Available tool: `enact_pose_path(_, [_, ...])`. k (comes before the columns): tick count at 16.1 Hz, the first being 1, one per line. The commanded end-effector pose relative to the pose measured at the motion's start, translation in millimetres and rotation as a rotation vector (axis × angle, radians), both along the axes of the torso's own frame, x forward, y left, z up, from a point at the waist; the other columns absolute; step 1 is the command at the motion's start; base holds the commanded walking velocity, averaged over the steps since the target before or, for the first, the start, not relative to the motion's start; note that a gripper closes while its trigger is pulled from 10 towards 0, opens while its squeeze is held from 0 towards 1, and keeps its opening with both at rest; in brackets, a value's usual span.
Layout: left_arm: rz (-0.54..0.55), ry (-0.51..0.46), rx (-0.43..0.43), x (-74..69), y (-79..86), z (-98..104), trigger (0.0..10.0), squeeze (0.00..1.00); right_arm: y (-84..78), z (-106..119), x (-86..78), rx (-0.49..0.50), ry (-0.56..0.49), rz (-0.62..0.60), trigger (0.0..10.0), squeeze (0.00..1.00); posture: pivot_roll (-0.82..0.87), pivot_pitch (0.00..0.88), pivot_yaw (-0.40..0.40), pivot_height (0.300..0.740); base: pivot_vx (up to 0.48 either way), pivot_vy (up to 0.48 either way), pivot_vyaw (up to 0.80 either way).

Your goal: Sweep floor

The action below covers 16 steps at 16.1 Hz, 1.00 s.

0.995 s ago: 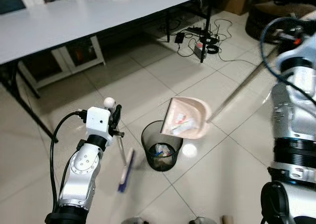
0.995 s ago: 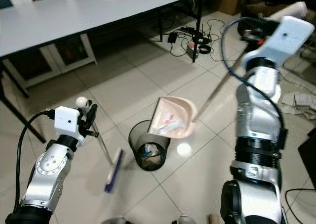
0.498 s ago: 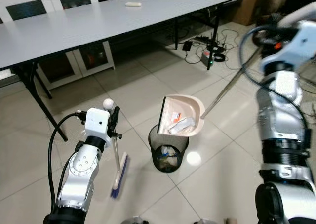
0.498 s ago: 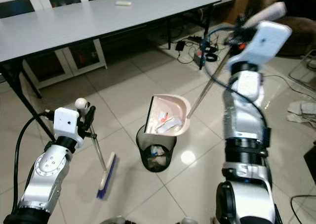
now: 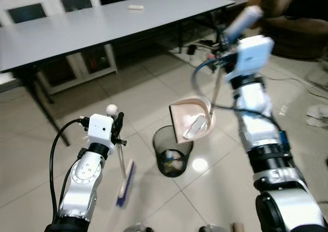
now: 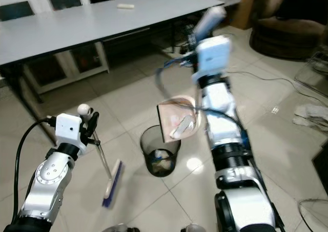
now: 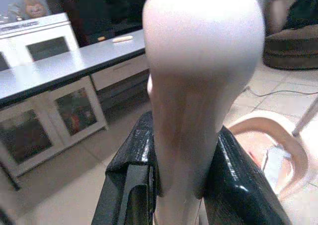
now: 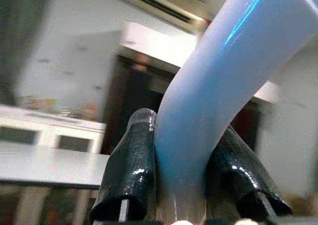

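Note:
My left gripper [image 5: 119,128] is shut on the thin handle of a broom [image 5: 121,160]. The broom's white knob [image 7: 203,61] tops that handle, and its blue bristle head [image 5: 124,183] rests on the tiles. A black mesh bin [image 5: 171,149] with litter inside stands on the floor in the middle. Over its far rim hangs a pink dustpan [image 5: 192,122], tipped steeply, with white scraps in it. My right gripper [image 5: 225,41] is raised high and shut on the dustpan's long pale handle [image 8: 218,86], black fingers [image 8: 131,165] on either side.
A long grey table [image 5: 102,24] spans the back, its black leg [image 5: 43,106] at the left. Cables and a power strip [image 5: 197,47] lie under its right end. A brown sofa [image 6: 287,32] stands at the back right; crumpled cloth [image 6: 312,114] lies on the right.
My right arm has swung left toward the middle, tipping the dustpan steeper over the bin. The left arm and broom have moved a little. The camera has shifted.

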<state>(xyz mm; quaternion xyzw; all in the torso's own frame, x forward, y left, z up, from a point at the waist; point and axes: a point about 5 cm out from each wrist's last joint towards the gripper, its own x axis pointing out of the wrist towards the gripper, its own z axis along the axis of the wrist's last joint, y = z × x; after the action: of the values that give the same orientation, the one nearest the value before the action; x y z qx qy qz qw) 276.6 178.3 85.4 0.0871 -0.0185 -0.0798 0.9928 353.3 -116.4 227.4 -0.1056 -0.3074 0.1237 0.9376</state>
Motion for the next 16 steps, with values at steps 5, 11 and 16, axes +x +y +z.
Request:
enact_pose_path(5, [0.006, -0.033, 0.031, 0.8, 1.4, 6.3, 10.0, 0.00, 42.2, 1.4, -16.9, -0.037, -0.141, 0.159, 10.0, 0.00, 0.00, 0.016, 0.076, 0.740, 0.000, 0.000, 0.00])
enact_pose_path(11, [0.011, -0.036, 0.032, 1.2, 0.3, 6.9, 10.0, 0.00, 69.6, -7.4, -28.2, -0.264, -0.251, 0.237, 10.0, 0.00, 0.00, 0.021, 0.067, 0.740, 0.000, 0.000, 0.00])
enact_pose_path(16, [0.012, -0.030, 0.029, -0.7, -1.8, 4.7, 10.0, 0.00, 53.3, 10.0, -24.0, -0.305, -0.344, 0.058, 10.0, 0.00, -0.01, 0.029, 0.065, 0.740, 0.000, 0.000, 0.00])
